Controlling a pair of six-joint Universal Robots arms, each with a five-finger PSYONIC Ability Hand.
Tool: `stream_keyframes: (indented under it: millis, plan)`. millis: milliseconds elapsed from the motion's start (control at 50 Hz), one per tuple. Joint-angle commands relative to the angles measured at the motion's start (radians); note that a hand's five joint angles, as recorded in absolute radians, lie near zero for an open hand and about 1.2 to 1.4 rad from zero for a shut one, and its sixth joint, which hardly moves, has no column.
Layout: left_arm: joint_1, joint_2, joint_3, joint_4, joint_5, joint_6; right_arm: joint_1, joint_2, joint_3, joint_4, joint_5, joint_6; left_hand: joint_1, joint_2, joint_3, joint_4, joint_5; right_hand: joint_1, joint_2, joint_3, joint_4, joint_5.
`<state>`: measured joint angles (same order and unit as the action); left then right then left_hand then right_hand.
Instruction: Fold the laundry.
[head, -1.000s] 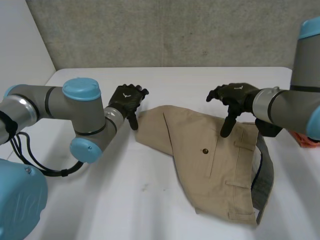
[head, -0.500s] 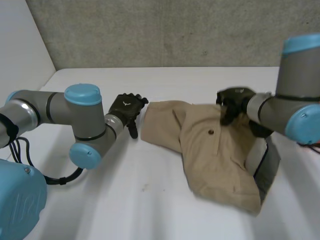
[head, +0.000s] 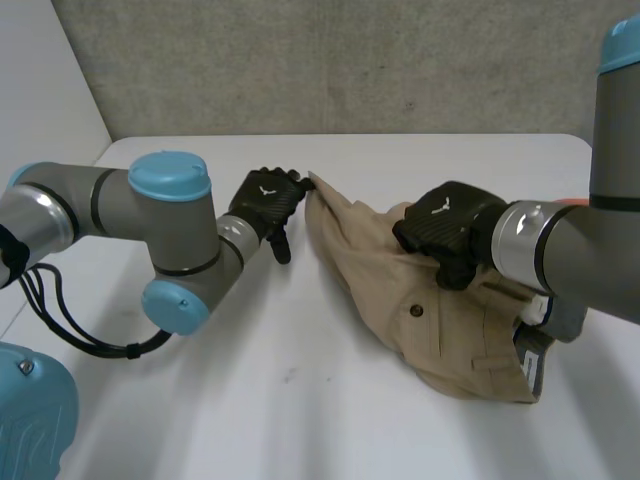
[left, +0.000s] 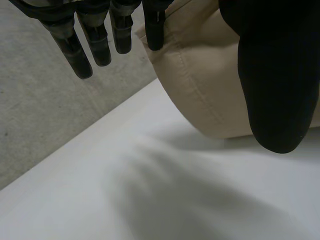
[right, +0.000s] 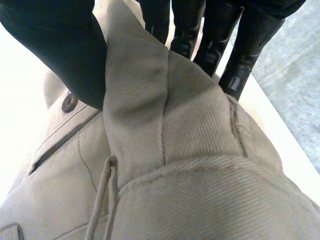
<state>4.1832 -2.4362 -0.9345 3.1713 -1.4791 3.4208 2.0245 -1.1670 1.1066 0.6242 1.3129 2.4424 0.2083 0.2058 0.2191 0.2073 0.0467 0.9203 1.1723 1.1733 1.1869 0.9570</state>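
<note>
On the white surface (head: 300, 400), khaki trousers (head: 400, 290) lie bunched from centre towards 4 o'clock. The right hand (head: 445, 225) clamps a raised fold mid-garment. The left hand (head: 265, 195) touches the 10 o'clock corner. The pocket button (head: 415, 311) is exposed at the right hand's 6 o'clock.

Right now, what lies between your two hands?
The bunched tan trousers fill that stretch in the head view: a corner reaches the left hand, and the right hand pinches a fold near the middle in its fingers.
</note>
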Motion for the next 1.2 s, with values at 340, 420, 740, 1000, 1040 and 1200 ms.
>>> stream_keyframes:
  millis: [340, 420, 740, 1000, 1040, 1200]
  plan:
    - [-0.018, 0.252, -0.273, 0.048, -0.079, -0.093, -0.012, -0.003, 0.047, -0.074, 0.089, 0.02, 0.437, 0.439, 0.426, 0.438, 0.424, 0.476, 0.224, 0.223, 0.209, 0.265]
    - [-0.018, 0.307, -0.343, 0.084, -0.073, -0.11, -0.007, -0.003, 0.048, -0.074, 0.088, 0.021, 0.035, 0.038, 0.025, 0.036, 0.022, 0.476, 0.224, 0.223, 0.209, 0.265]
    - [-0.028, 0.067, -0.137, 0.11, -0.073, -0.098, 0.003, -0.032, 0.128, -0.07, 0.028, 0.063, -0.01, -0.007, -0.02, -0.008, -0.022, 0.476, 0.224, 0.223, 0.209, 0.265]
    - [-0.046, -0.012, -0.03, 0.03, -0.079, -0.055, -0.013, -0.056, 0.122, -0.086, 0.034, 0.032, 1.188, 1.19, 1.177, 1.189, 1.175, 0.476, 0.224, 0.223, 0.209, 0.265]
    - [-0.035, 0.023, -0.012, 0.036, -0.081, -0.023, -0.015, -0.013, 0.055, -0.096, 0.049, -0.003, 1.188, 1.19, 1.177, 1.189, 1.175, 0.476, 0.224, 0.223, 0.209, 0.265]
    - [-0.009, 0.124, 0.178, 0.208, -0.087, 0.017, 0.0, 0.158, -0.408, -0.291, 0.218, -0.135, 1.188, 1.19, 1.177, 1.189, 1.175, 0.476, 0.224, 0.223, 0.209, 0.265]
